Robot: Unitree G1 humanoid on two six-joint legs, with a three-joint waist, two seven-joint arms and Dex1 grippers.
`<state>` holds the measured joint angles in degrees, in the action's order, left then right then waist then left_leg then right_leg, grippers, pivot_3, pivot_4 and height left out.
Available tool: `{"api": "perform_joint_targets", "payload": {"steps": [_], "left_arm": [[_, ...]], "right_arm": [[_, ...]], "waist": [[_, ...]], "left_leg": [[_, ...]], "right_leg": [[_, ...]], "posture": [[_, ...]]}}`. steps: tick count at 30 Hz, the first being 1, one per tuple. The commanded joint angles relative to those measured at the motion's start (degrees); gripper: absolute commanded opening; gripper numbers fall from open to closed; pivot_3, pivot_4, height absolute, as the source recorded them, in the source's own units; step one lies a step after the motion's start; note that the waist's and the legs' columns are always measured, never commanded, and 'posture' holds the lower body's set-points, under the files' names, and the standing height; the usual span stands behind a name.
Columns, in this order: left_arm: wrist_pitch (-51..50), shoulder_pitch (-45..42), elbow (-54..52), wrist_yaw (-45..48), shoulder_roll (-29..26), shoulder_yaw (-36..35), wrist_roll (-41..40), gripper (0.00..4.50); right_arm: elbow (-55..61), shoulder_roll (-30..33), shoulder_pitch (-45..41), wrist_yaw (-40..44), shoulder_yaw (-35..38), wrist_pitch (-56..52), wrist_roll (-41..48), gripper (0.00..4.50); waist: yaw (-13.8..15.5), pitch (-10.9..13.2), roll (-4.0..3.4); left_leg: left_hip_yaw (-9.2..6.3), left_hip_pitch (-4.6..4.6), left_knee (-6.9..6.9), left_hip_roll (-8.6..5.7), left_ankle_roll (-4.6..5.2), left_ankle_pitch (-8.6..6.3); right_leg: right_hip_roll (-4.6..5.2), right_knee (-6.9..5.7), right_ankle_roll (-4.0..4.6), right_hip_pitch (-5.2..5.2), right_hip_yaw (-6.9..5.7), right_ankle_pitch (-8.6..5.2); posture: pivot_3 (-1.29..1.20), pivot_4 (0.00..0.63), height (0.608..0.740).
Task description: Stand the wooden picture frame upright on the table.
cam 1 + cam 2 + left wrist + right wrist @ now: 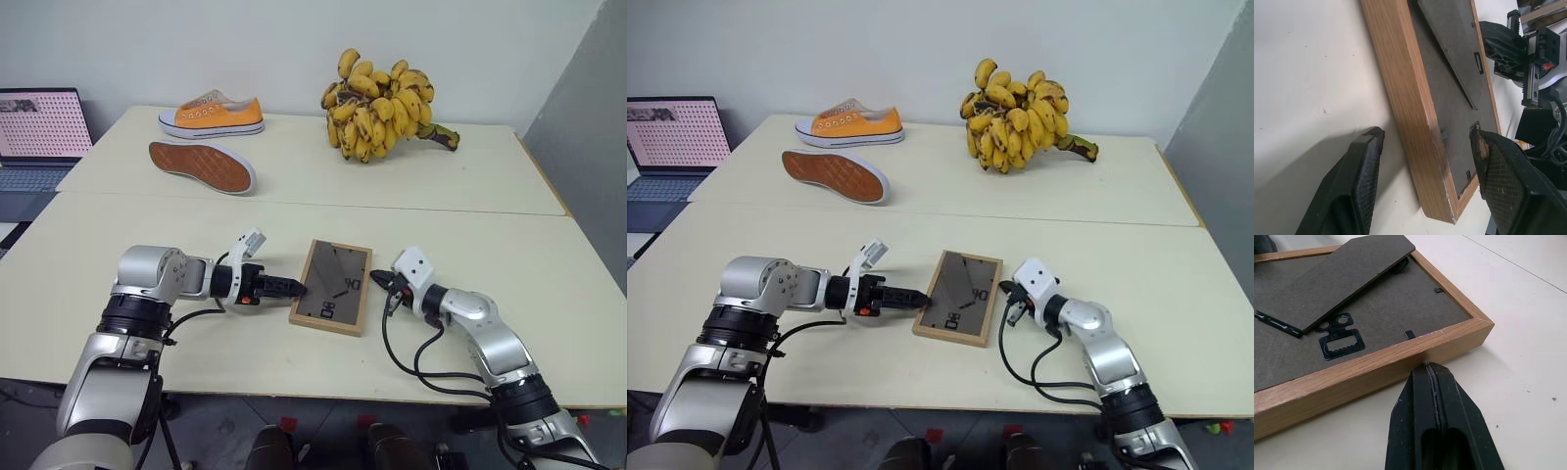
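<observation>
The wooden picture frame [333, 286] lies flat on the table [509, 245], dark grey back panel up, with its stand flap [1347, 274] slightly lifted. My left gripper [294, 288] is open at the frame's left edge. In the left wrist view one finger [1359, 186] is on the table outside the wooden rail and the other finger [1503, 181] is over the back panel. My right gripper [1430, 372] is shut, its tips right against the frame's right edge [377, 284] near a corner.
An upright orange shoe [212, 115] and one lying on its side with the sole showing [201, 164] sit at the far left. A bunch of bananas [382, 108] is at the far centre. A laptop [39, 132] stands beyond the table's left edge.
</observation>
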<state>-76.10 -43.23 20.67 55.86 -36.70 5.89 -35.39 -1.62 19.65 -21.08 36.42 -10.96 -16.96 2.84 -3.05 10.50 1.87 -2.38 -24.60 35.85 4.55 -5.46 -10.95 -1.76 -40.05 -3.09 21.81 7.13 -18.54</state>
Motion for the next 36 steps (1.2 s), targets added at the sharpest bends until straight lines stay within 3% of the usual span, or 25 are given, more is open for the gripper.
{"api": "perform_joint_targets", "payload": {"steps": [1, 11, 15, 20, 23, 27, 36], "left_arm": [[0.6, -1.3, 0.4, 0.3, 0.2, -0.8, 0.3, 3.01], [0.7, -1.8, 1.0, -0.1, 1.1, -1.4, 0.2, 3.01], [1.0, -1.7, 1.4, -0.2, 1.3, -1.5, 0.3, 3.01], [0.1, -0.6, -0.2, 0.2, 0.8, -1.5, -0.3, 3.01], [-0.1, -0.1, -0.8, 0.4, 0.5, -1.5, -0.5, 3.01], [0.0, 0.2, -1.0, 0.4, 0.5, -1.5, -0.5, 3.01], [0.1, -1.4, -0.3, 0.2, 1.8, -1.2, -0.1, 3.01]], "right_arm": [[0.6, -1.1, -2.0, -0.9, -0.2, -0.2, -0.2, 0.00], [-0.1, -1.2, -2.6, -1.6, -0.5, -0.7, -0.9, 0.00], [0.1, 2.4, -1.9, -0.1, 0.4, -0.8, -1.6, 0.00], [8.4, 10.4, 3.7, 5.7, 1.7, -3.6, 0.7, 0.00], [12.0, 12.1, 6.5, 6.9, 2.3, -6.4, 2.4, 0.00], [13.4, 11.0, 7.3, 5.8, 2.0, -8.8, 3.2, 0.00], [14.6, 1.9, 3.8, 0.3, -1.4, -13.3, 3.2, 0.00]], "waist": [[0.0, 0.0, 0.00], [0.0, 0.0, -0.01], [0.2, 0.0, -0.01], [0.4, 0.0, -0.02], [0.3, 0.0, -0.04], [0.1, 0.0, -0.05], [0.3, 0.0, -0.06]], "left_leg": [[0.00, 0.00, 0.00, 0.00, 0.00, 0.00], [-0.01, -0.01, 0.00, 0.00, 0.00, 0.00], [-0.01, -0.02, 0.00, -0.02, 0.00, 0.00], [-0.05, -0.07, -0.01, -0.04, 0.00, 0.00], [-0.06, -0.08, -0.01, -0.04, 0.00, 0.00], [-0.11, -0.07, 0.00, -0.03, 0.00, 0.00], [-0.17, -0.12, 0.02, -0.05, 0.00, 0.00]], "right_leg": [[0.00, 0.00, 0.00, 0.00, 0.00, 0.00], [0.00, 0.00, 0.00, 0.00, -0.01, 0.00], [0.02, 0.01, 0.00, 0.00, -0.02, 0.00], [0.03, 0.02, 0.00, 0.01, -0.04, 0.00], [0.03, 0.02, 0.01, 0.02, -0.05, -0.01], [0.02, 0.00, -0.02, 0.01, -0.07, -0.03], [0.03, 0.02, 0.00, 0.02, -0.12, -0.01]], "posture": [[0.00, 0.150, 0.740], [0.00, 0.150, 0.740], [0.00, 0.150, 0.740], [0.00, 0.150, 0.740], [0.00, 0.150, 0.740], [0.00, 0.150, 0.740], [0.00, 0.150, 0.740]]}}
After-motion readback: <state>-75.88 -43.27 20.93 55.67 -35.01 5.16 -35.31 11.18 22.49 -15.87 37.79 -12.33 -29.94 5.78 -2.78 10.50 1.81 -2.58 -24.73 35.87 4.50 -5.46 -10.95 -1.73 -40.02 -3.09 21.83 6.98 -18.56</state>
